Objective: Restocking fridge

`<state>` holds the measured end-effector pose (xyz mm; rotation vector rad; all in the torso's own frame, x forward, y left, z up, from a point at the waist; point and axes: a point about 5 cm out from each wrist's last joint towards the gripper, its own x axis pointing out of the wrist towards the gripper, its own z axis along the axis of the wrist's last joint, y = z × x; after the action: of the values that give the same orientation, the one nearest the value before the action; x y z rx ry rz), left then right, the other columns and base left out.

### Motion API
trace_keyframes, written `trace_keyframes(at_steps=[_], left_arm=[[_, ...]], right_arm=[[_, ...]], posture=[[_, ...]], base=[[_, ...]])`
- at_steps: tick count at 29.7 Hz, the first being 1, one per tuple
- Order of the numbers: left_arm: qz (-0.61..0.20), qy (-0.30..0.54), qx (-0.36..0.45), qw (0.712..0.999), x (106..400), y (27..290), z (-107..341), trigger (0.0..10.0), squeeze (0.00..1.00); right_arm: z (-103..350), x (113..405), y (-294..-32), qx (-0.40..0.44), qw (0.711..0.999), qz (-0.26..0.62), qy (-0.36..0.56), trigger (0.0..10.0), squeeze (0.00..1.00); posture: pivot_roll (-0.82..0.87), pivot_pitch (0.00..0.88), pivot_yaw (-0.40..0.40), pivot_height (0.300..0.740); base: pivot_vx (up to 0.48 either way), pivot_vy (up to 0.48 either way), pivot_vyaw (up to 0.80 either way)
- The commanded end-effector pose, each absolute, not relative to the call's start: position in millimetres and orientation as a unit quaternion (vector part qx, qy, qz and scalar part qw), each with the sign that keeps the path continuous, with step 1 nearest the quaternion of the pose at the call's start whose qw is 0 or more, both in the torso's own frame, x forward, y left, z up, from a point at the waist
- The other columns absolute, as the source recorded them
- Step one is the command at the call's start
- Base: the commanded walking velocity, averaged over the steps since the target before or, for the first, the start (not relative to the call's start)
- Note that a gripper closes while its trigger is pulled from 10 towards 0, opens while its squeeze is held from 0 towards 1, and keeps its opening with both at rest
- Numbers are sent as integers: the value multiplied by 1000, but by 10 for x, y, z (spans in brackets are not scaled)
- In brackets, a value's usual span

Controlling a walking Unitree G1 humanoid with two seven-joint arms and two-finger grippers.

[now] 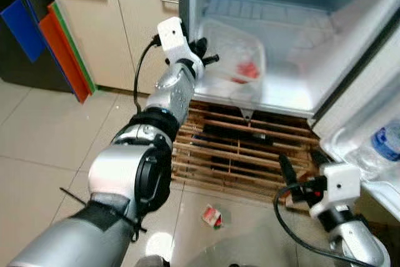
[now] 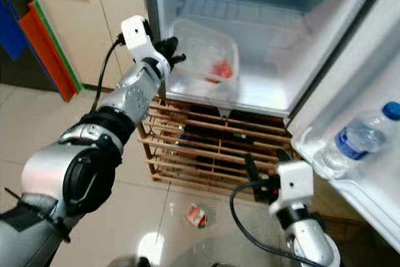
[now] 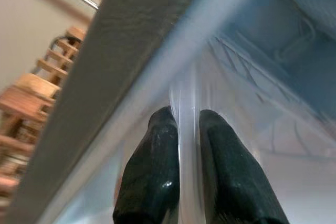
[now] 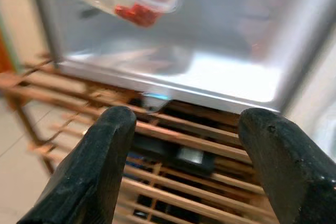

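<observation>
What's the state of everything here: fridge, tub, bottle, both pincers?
Fridge: door open.
Tub: clear, held at its rim, partly inside the fridge, something red in it.
Bottle: capped, lying tilted in the door shelf.
Left pincer: shut on the tub's rim.
Right pincer: open, holding nothing, low in front of the wooden rack.
Packet: on the floor.

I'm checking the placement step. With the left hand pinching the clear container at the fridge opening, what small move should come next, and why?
Probably ease the left hand further in and lower the clear container onto the fridge floor: it hangs tilted above it, its rim pinched between the fingers.
</observation>
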<state>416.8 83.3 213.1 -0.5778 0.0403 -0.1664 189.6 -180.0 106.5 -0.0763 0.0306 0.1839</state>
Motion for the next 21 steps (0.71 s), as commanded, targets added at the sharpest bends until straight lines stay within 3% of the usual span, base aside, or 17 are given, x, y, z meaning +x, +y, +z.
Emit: trace_keyframes(at_steps=[1,5,21], left_arm=[[-98,27,-306,946,4155,692,2159,10000,0],[-110,30,-314,943,4140,625,2149,10000,0],[-134,89,-350,923,4047,287,2026,10000,0]], right_arm=[[1022,1854,-1870,-47,995,80,35,10000,20],[1019,1861,-1867,-47,995,82,37,10000,24],[926,1905,-1911,-49,993,93,49,10000,20]], posture=[[-110,115,-38,740],[-111,112,-39,740],[-122,119,-45,740]], base=[[390,277,0],[392,276,0],[0,0,0]])
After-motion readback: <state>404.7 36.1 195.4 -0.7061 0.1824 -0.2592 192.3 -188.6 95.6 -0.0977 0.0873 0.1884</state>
